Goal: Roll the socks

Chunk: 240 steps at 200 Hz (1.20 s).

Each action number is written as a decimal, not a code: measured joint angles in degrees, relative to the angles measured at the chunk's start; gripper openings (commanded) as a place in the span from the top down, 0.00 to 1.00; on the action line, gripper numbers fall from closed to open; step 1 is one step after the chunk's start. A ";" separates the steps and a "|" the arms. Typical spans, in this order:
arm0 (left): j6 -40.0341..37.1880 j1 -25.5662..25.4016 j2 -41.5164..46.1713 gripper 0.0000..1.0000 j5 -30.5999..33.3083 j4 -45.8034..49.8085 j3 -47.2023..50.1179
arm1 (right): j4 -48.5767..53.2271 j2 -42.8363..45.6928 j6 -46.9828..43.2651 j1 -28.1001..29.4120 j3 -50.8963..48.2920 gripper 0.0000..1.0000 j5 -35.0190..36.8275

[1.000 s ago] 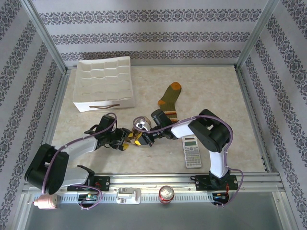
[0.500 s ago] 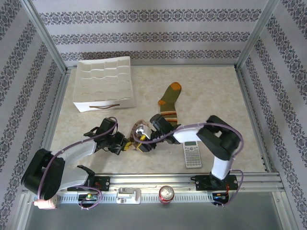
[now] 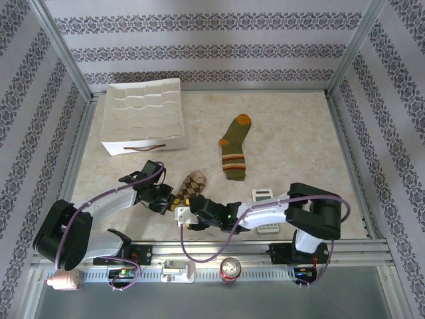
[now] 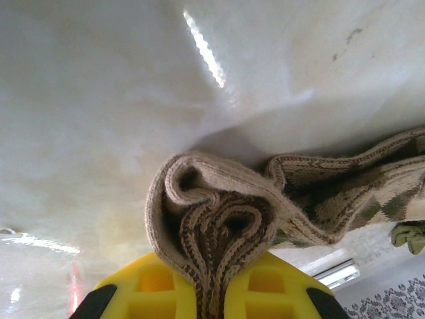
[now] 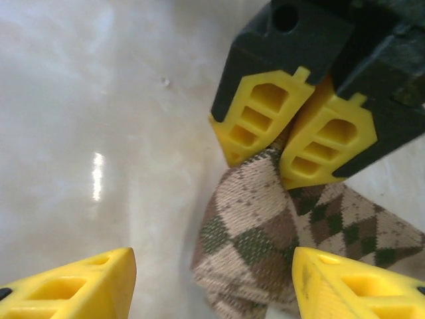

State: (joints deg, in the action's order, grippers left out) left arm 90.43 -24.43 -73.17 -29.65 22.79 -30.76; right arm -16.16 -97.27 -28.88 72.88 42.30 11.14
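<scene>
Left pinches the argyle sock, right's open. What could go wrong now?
The left gripper pinches only a folded end of the argyle sock, with the rest trailing away; the fold could come open.
The open right gripper sits close; closing in could shove the fabric.
The right arm overlies the calculator and might drag it.

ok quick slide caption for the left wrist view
Left gripper pinches the folded end of the argyle sock.

No lettering, brand or number can be read in any view; the calculator [image 3: 263, 195] near the right arm has a display and keys too small to make out; the can [image 3: 231, 268] at the near rail is seen from above, with nothing legible.
</scene>
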 measured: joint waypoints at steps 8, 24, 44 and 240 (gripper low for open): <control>-0.02 0.00 -0.13 1.00 -0.13 0.00 -0.02 | -0.17 -1.55 -1.09 0.04 1.09 0.42 1.60; 0.00 0.00 -0.15 1.00 -0.15 0.00 -0.02 | -0.57 -3.82 -2.80 0.04 2.56 0.47 4.11; 0.00 0.00 -0.13 1.00 -0.15 0.00 -0.02 | -0.59 -5.97 -4.52 0.04 3.89 0.65 5.62; -3.91 4.17 9.79 0.37 1.55 2.03 -0.90 | -11.32 -4.66 20.35 -17.27 -3.06 1.00 -29.92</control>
State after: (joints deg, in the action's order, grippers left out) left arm 86.52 -20.25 -63.37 -28.10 24.82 -31.66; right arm -27.49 -101.93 -8.54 55.61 39.24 -18.79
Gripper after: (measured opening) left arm 0.642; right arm 0.050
